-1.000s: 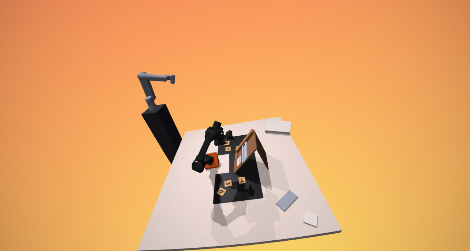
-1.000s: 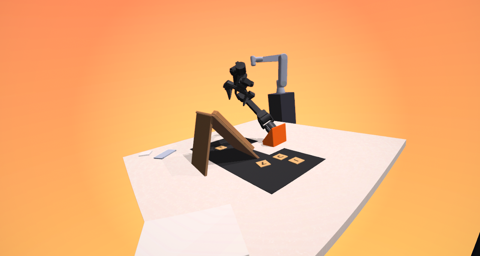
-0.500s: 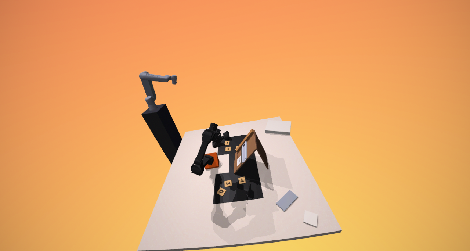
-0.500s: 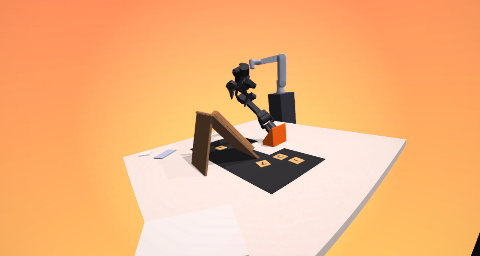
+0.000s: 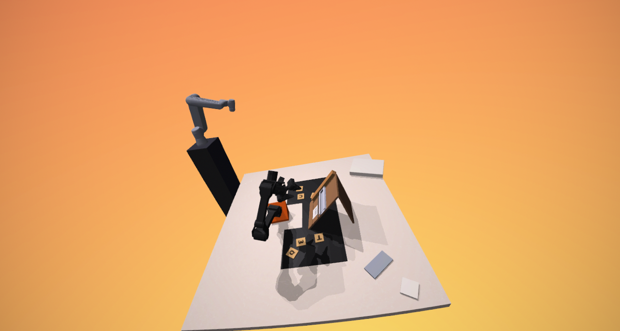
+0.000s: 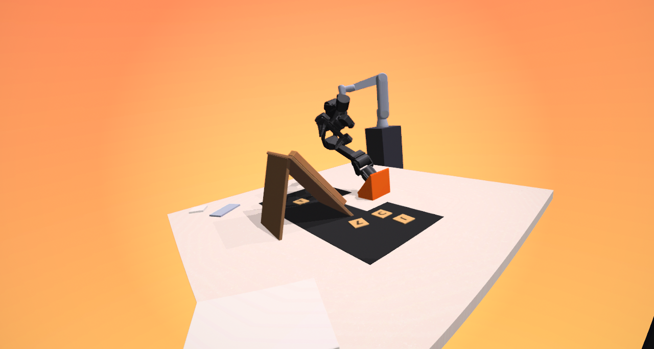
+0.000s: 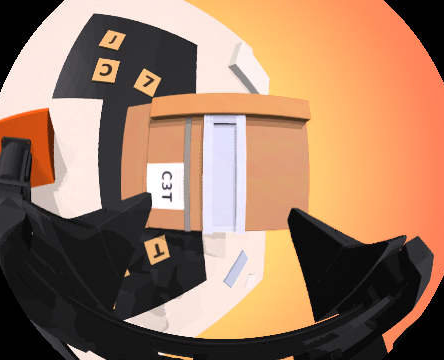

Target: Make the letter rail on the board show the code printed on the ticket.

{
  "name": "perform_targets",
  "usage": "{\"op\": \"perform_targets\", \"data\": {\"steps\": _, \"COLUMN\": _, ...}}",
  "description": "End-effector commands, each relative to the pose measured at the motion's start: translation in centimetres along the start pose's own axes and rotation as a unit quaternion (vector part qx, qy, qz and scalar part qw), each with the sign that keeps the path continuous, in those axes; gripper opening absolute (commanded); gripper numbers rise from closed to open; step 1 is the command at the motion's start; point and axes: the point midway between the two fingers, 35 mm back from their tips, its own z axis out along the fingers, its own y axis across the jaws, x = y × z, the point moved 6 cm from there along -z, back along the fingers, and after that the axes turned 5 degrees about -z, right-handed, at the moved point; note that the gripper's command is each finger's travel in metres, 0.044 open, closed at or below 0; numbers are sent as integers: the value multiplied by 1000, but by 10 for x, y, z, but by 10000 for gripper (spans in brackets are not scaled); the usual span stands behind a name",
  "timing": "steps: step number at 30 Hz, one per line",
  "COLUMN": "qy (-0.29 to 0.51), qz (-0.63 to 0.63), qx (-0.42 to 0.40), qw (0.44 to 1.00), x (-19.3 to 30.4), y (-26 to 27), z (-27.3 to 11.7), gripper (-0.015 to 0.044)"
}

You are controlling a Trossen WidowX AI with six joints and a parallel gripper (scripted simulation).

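My gripper (image 5: 297, 192) (image 7: 222, 208) is open and empty, raised above the sloping brown board (image 5: 333, 190) (image 6: 315, 180) (image 7: 277, 175). The pale rail (image 5: 322, 200) (image 7: 224, 175) on the board shows no tile. The ticket (image 5: 315, 212) (image 7: 165, 186) reads C3T. The C tile (image 5: 300, 196) (image 6: 381, 213) (image 7: 105, 70), J tile (image 6: 404, 218) (image 7: 112, 40) and 7 tile (image 6: 358, 222) (image 7: 147, 82) lie together. The T tile (image 5: 318, 237) (image 6: 300, 201) (image 7: 157, 250), 3 tile (image 5: 301, 242) and Q tile (image 5: 291, 252) lie at the other side. A finger mostly hides 3 and Q in the wrist view.
The tiles lie on a black mat (image 5: 338, 255) (image 6: 370, 251). My arm's orange base (image 6: 380, 184) (image 7: 37, 130) stands beside it. A white block (image 5: 366, 167) (image 7: 247, 67), a blue-grey slab (image 5: 378, 264) (image 6: 224, 210) and a small white slab (image 5: 409, 288) lie on the counter. A grey arm (image 5: 197, 114) (image 6: 383, 97) stands beyond it.
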Motion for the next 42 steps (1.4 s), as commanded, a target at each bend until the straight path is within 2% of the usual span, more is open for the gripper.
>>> {"op": "perform_targets", "data": {"steps": 1, "qy": 1, "qz": 2, "qx": 4, "qw": 1000, "x": 1, "y": 1, "z": 0, "gripper": 440}}
{"op": "perform_targets", "data": {"steps": 3, "qy": 3, "qz": 31, "qx": -4, "qw": 999, "x": -5, "y": 0, "z": 2, "gripper": 387}}
{"op": "perform_targets", "data": {"steps": 5, "qy": 10, "qz": 113, "qx": -24, "qw": 993, "x": -21, "y": -3, "z": 10, "gripper": 340}}
{"op": "perform_targets", "data": {"steps": 10, "qy": 49, "qz": 329, "qx": -73, "qw": 940, "x": -62, "y": -5, "z": 34, "gripper": 340}}
{"op": "perform_targets", "data": {"steps": 16, "qy": 124, "qz": 558, "qx": -105, "qw": 814, "x": -108, "y": 4, "z": 71, "gripper": 340}}
{"op": "perform_targets", "data": {"steps": 28, "qy": 223, "qz": 750, "qx": -95, "qw": 615, "x": -150, "y": 26, "z": 115, "gripper": 340}}
{"op": "perform_targets", "data": {"steps": 42, "qy": 340, "qz": 882, "qx": -14, "qw": 325, "x": -189, "y": 73, "z": 169, "gripper": 340}}
